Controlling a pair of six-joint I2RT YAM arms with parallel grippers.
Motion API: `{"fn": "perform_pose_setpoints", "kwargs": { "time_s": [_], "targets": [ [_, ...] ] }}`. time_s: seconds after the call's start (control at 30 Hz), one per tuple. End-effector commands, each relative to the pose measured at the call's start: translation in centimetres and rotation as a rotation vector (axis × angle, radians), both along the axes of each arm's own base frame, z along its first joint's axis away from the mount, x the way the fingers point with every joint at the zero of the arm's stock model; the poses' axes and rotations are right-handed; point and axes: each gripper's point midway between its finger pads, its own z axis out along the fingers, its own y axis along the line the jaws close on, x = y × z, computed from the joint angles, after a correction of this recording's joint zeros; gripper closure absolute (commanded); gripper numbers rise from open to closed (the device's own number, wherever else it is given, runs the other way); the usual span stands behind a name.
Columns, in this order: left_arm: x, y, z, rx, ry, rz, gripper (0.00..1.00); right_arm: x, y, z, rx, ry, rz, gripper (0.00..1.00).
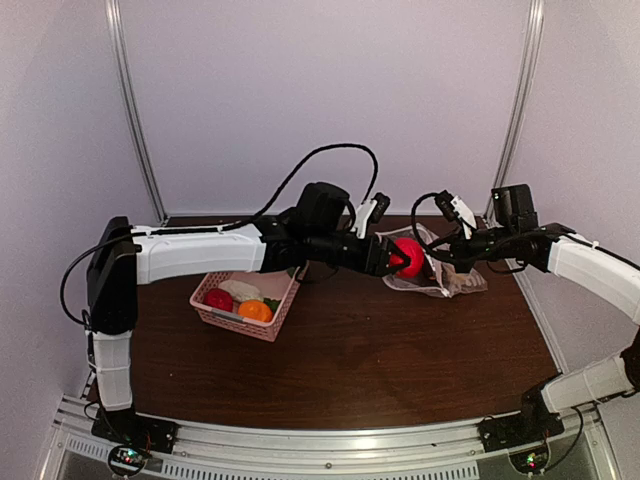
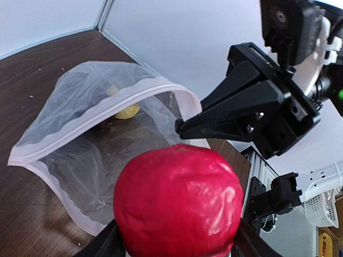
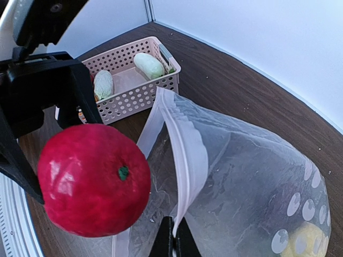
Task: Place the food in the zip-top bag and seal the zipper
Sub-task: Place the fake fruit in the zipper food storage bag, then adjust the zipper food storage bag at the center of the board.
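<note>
My left gripper [image 2: 174, 243] is shut on a red toy fruit [image 2: 177, 201] and holds it just in front of the open mouth of the clear zip-top bag [image 2: 80, 144]. From above, the fruit [image 1: 407, 256] hangs at the left end of the bag [image 1: 445, 278]. My right gripper [image 3: 174, 243] is shut on the upper lip of the bag, on the zipper strip [image 3: 188, 155], and holds it raised. The red fruit [image 3: 94, 179] hangs left of that lip. A yellow piece [image 2: 127, 111] lies deep inside the bag.
The pink lattice basket [image 1: 240, 325] stands left of the bag. It holds a red piece [image 1: 218, 298], an orange piece [image 1: 255, 310] and white radishes [image 3: 149, 65]. White walls enclose the back and sides of the brown table.
</note>
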Motion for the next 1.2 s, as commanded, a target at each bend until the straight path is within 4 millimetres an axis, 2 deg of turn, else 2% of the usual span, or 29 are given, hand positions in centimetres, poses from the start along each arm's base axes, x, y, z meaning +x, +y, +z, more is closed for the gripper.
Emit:
{"fn": "perform_pose_setpoints", "kwargs": {
  "time_s": [0.0,0.2,0.4,0.5,0.67,0.7,0.73,0.77,1.03,1.17],
  "targets": [
    [1.2,-1.4,1.5,-0.071,0.002,0.024,0.51,-0.7,0.2,1.1,0.034,-0.020,0.023,1.00],
    [2.0,-2.6,-0.4,-0.061,0.056,0.051,0.51,-1.8,1.1,2.0,0.088,-0.013,0.088,1.00],
    [1.7,-3.7,-0.3,-0.126,0.103,0.017,0.50,-2.6,1.9,2.7,0.151,0.008,0.145,1.00],
    [1.4,-4.2,0.1,-0.155,0.121,-0.007,0.46,-2.7,2.0,2.7,0.153,0.005,0.148,1.00],
    [0.2,-4.9,0.7,-0.170,0.150,-0.067,0.32,-2.7,1.9,2.8,0.152,-0.003,0.147,1.00],
    [0.0,-4.9,0.9,-0.168,0.155,-0.077,0.28,-2.7,1.9,2.8,0.151,-0.004,0.146,1.00],
    [-0.2,-4.9,1.1,-0.167,0.155,-0.086,0.14,-2.7,1.8,2.8,0.150,-0.004,0.145,1.00],
    [-0.4,-4.8,1.4,-0.169,0.151,-0.096,0.04,-2.7,1.8,2.8,0.147,-0.007,0.143,1.00],
    [-1.2,-3.2,5.0,-0.154,0.098,-0.102,0.02,-2.6,1.4,2.7,0.128,-0.021,0.132,1.00],
    [-2.1,-1.8,7.7,-0.152,0.060,-0.107,0.02,-2.5,1.2,2.6,0.118,-0.029,0.121,1.00]
  ]
}}
